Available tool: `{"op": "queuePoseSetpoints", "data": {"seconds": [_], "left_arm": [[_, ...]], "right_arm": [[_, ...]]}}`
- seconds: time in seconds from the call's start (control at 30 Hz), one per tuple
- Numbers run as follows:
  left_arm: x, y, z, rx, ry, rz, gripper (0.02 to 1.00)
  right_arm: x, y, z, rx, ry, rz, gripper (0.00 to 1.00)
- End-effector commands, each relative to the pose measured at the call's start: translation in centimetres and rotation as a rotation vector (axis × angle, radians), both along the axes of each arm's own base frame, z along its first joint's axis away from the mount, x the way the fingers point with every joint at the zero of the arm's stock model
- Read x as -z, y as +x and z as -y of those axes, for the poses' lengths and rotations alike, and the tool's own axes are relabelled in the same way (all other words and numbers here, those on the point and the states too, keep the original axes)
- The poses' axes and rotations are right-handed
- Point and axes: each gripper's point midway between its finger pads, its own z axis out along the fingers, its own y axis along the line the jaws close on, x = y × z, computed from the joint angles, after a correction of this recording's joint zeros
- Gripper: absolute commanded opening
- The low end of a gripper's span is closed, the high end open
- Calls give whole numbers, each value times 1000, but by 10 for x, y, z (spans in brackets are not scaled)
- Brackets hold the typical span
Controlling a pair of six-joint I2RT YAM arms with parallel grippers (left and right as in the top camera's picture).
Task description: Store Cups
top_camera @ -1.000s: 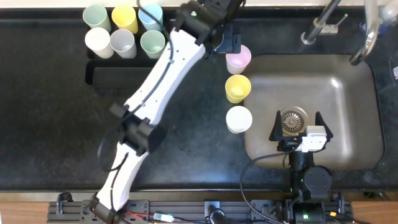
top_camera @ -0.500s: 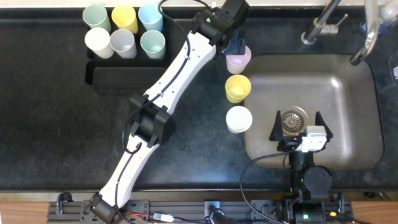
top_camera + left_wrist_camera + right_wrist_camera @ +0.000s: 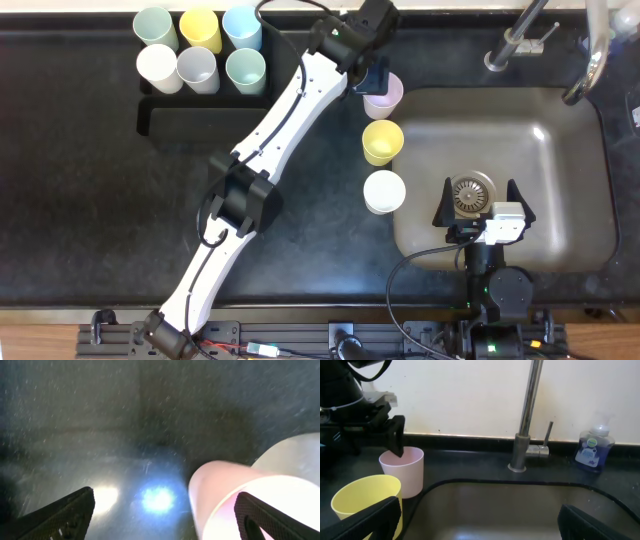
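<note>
The pink cup (image 3: 385, 97) is smooth tapered plastic, standing mouth-up on the speckled black counter (image 3: 90, 200) by the steel sink (image 3: 560, 150), at 12 o'clock from the yellow cup (image 3: 382, 142). The left gripper (image 3: 372, 76) hangs over its 10 o'clock edge, spread wide. One dark finger (image 3: 396, 436) overlaps the rim and hides part of it; contact is unclear. The right gripper (image 3: 480, 212), also spread, holds nothing by the drain (image 3: 470, 190).

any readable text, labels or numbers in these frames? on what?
Soap bottle beside the tap: printed label, too small to read.
Pink cup, yellow cup: no print on the sides that face the cameras.
Nothing else legible.
</note>
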Motion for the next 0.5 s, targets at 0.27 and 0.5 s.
{"op": "queuePoseSetpoints", "data": {"seconds": [0.27,0.5], "left_arm": [[6,-5,12,42,7,-4,691],[10,-8,17,51,6,-11,485]], "right_arm": [[2,0,1,4,0,5,998],[2,0,1,4,0,4,998]]}}
